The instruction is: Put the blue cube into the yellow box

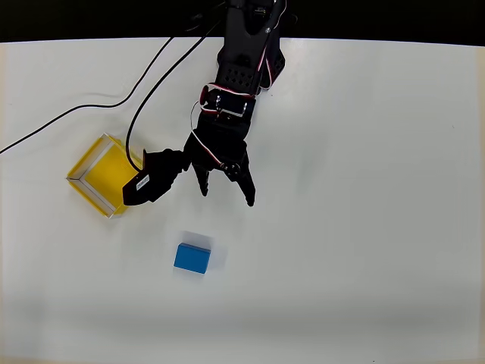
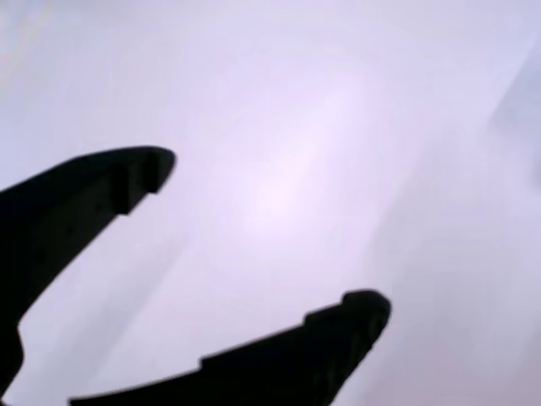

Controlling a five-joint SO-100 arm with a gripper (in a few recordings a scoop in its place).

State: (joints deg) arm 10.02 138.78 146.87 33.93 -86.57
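The blue cube (image 1: pixel 192 258) lies on the white table, below and left of my gripper. My black gripper (image 1: pixel 226 198) hangs open above the table, its two fingertips spread apart and nothing between them. The cube is apart from both fingers. The yellow box (image 1: pixel 101 175) sits at the left, turned like a diamond, with pale rims; the black camera block on my wrist overlaps its right corner. In the wrist view my gripper (image 2: pixel 270 241) shows as two dark fingers (image 2: pixel 93 190) spread wide over bare pale table.
Two black cables (image 1: pixel 114 102) run across the table from the arm's base toward the left edge and the yellow box. The table's far edge (image 1: pixel 379 42) meets a dark background at the top.
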